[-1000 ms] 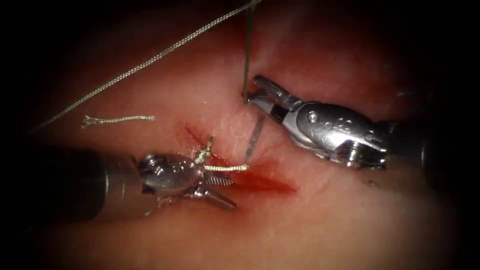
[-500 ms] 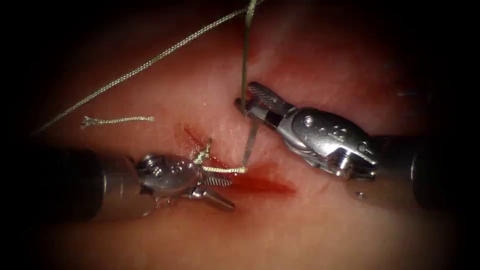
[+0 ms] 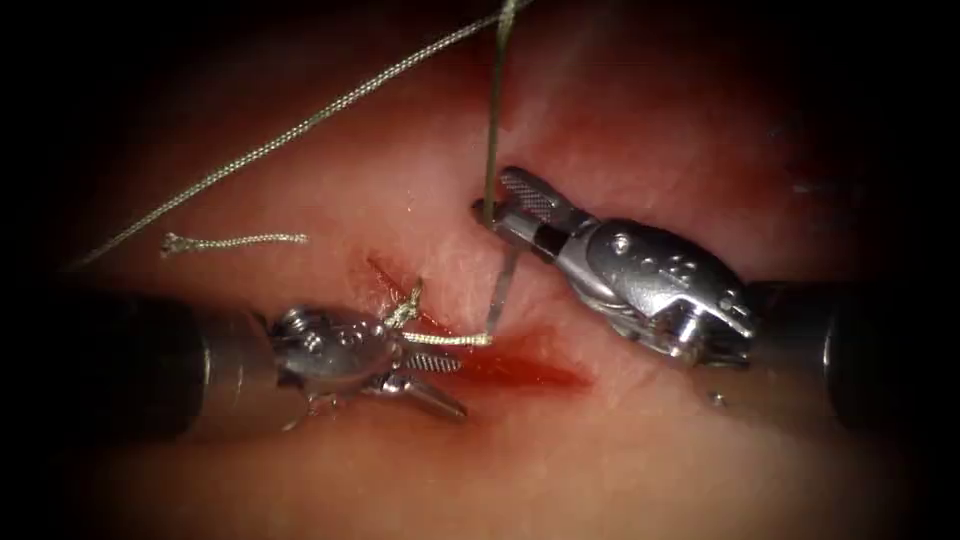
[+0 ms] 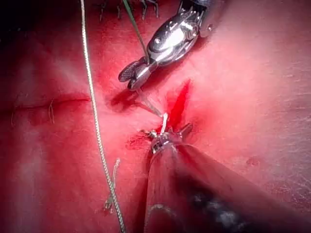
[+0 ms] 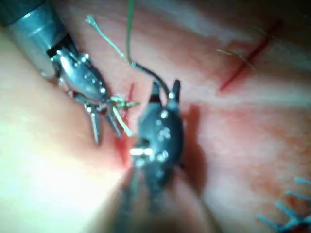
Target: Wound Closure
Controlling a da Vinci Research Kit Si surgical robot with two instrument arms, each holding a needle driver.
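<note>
Steel needle point(image 3: 500, 290) barely shifted since.

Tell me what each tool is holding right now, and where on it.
The right tool grips the needle near its thread end; the needle's tip sits in the tissue at the cut. The left tool, jaws open, holds nothing.

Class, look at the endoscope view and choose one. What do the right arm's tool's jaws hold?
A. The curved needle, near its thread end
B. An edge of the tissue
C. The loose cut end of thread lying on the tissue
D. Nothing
A: the right tool grips the needle near its thread end, its point reaching down to the cut.
</note>
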